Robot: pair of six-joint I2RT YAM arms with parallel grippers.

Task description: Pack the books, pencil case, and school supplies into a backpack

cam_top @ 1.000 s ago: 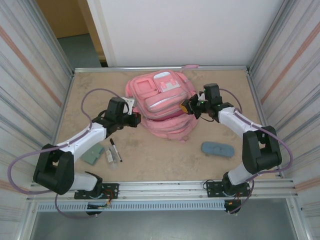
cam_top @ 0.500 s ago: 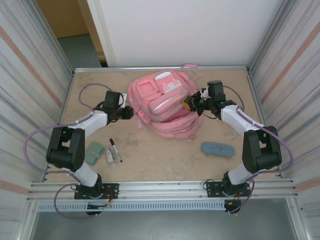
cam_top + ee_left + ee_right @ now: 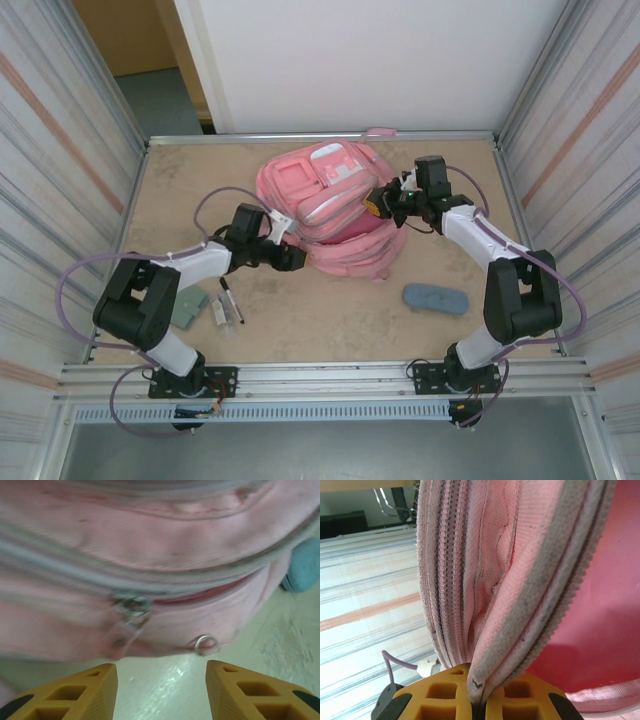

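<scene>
Overhead view looking down, wrist views pressed close, sharing backpack (image 3: 325,205)

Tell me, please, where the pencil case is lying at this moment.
In the top external view, the pencil case lies on the right side of the table, toward the near edge, a short way off the lower right corner of the backpack.

The table (image 3: 300,325) was a pale, speckled tan board. A pink backpack (image 3: 330,215) lay at its middle, nearer the far edge. A blue-grey pencil case (image 3: 434,298) lay toward the near right corner. Toward the near left corner lay a grey-green block (image 3: 186,306), a pale stick (image 3: 217,312) just beside it, then a black marker (image 3: 231,299).
</scene>
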